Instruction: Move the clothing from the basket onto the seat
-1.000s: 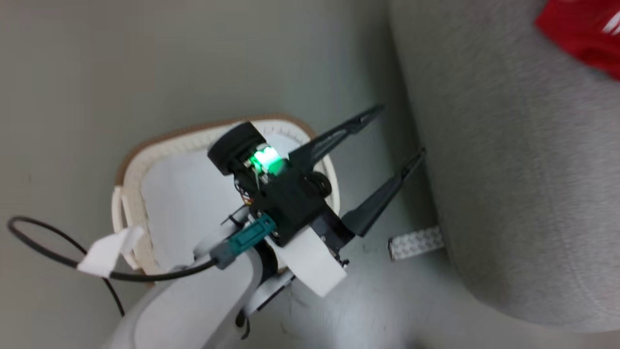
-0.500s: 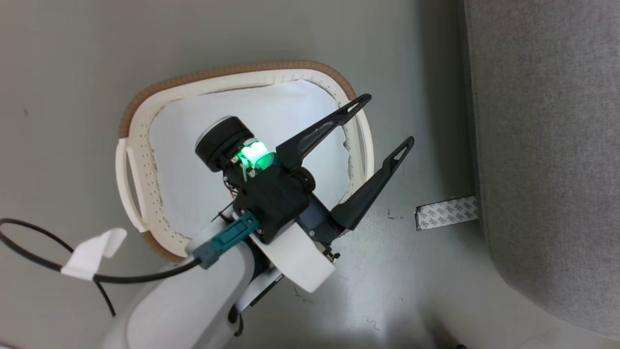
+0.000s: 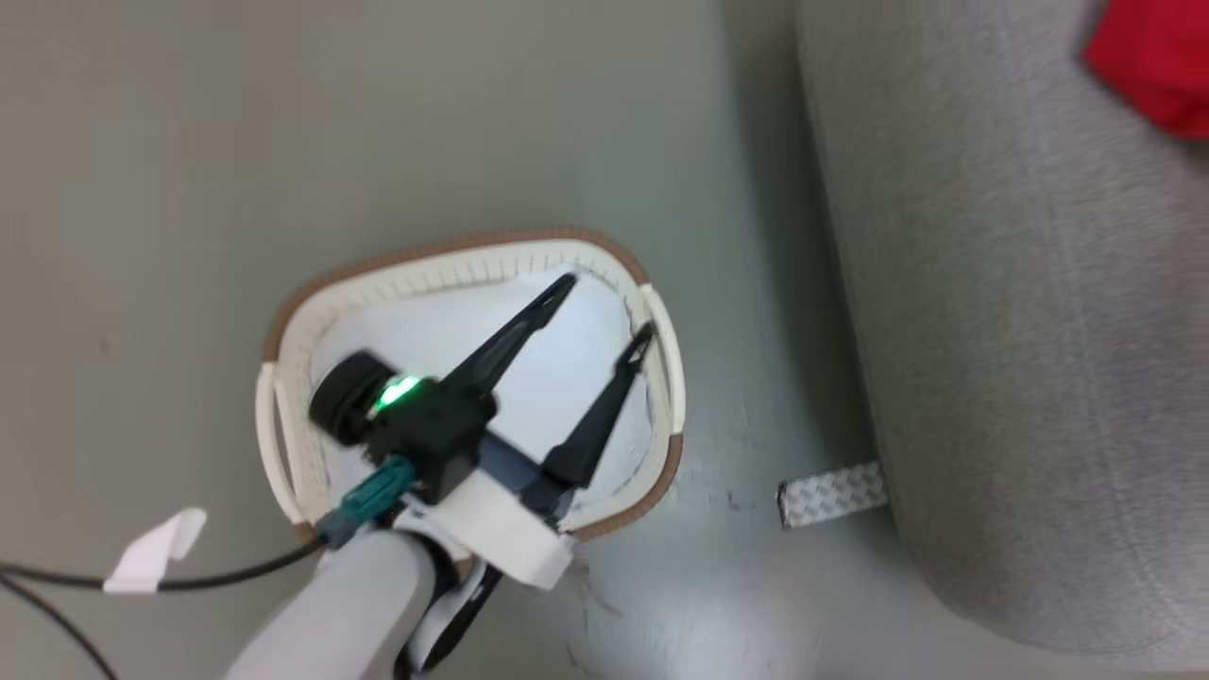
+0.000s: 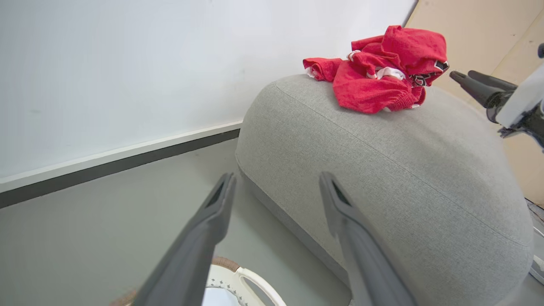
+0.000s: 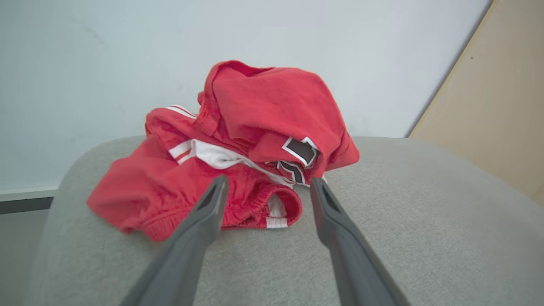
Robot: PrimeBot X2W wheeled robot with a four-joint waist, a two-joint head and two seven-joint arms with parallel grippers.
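The clothing [image 5: 238, 161], a crumpled red jersey with white stripes, lies on top of the light grey seat [image 5: 403, 221]. My right gripper [image 5: 268, 179] stands open just in front of it, nothing between its fingers. The clothing [image 4: 378, 70] is also in the left wrist view on the seat [image 4: 403, 170], with my right gripper [image 4: 461, 76] beside it. My left gripper [image 3: 606, 306] hangs open over the cream basket [image 3: 444, 253], which holds a plain white liner [image 3: 425, 340]. A red corner of the clothing [image 3: 1148, 66] shows on the seat [image 3: 992, 331].
The basket stands on grey floor just left of the seat. A strip of patterned tape [image 3: 831, 491] lies on the floor by the seat's base. A black cable with a white tag [image 3: 156, 557] trails at lower left. A white wall with dark baseboard [image 4: 127, 153] is behind.
The head camera has shifted, bringing the red clothing back into the corner. My left gripper has moved from across the basket's right rim to over its inside.
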